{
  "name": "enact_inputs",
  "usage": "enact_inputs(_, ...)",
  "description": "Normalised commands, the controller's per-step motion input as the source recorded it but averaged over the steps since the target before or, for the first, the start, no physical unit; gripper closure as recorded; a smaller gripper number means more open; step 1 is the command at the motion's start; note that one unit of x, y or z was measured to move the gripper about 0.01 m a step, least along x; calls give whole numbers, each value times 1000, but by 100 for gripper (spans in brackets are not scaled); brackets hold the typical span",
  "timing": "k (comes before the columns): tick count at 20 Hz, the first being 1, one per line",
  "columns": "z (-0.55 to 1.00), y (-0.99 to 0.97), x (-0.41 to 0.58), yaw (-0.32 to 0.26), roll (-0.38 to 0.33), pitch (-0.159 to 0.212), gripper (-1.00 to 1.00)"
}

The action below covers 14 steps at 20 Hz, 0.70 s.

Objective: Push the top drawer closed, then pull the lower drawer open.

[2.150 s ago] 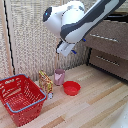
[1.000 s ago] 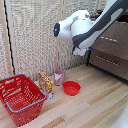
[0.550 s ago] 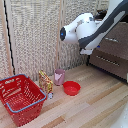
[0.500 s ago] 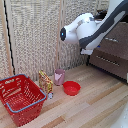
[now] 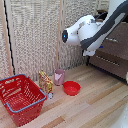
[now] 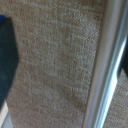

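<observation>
- You have the dark brown cabinet [image 5: 114,52] at the exterior view's right edge, with the white-and-black arm [image 5: 95,31] reaching across its front.
- Beside the cabinet, toward the exterior view's left, a woven beige screen [image 5: 35,35] stands upright behind the floor items; the wrist view is filled by the cabinet's brown drawer front and a silver handle running along it.
- The wooden floor [image 5: 95,102] in front of the cabinet is bare; between it and the red basket [image 5: 21,97] sit a red bowl [image 5: 71,88], a pink cup [image 5: 59,76] and a yellow-brown packet [image 5: 46,81], all well apart from the cabinet.
- You cannot see the gripper's fingers in the exterior view: the arm's body hides them, so I cannot tell whether they are spread or pressed together, nor whether they touch anything. A dark blurred shape [image 6: 7,57] at the wrist view's edge is too unclear to name.
- The top drawer [image 5: 116,42] is in the cabinet's upper part, just behind the arm; its front runs lengthwise, horizontal, with a slim silver handle [image 5: 112,39] along that axis.
- The lower drawer [image 5: 111,63] lies directly beneath it, its front also long and horizontal, with its own silver bar [image 5: 106,61].
</observation>
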Motion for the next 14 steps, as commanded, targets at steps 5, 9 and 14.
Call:
enact_inputs(5, 147, -73, 0, 6, -53, 0, 100)
enact_inputs(9, 274, -724, 0, 18, -40, -23, 100)
enact_inputs(14, 409, -998, -24, 7, -10, -45, 100)
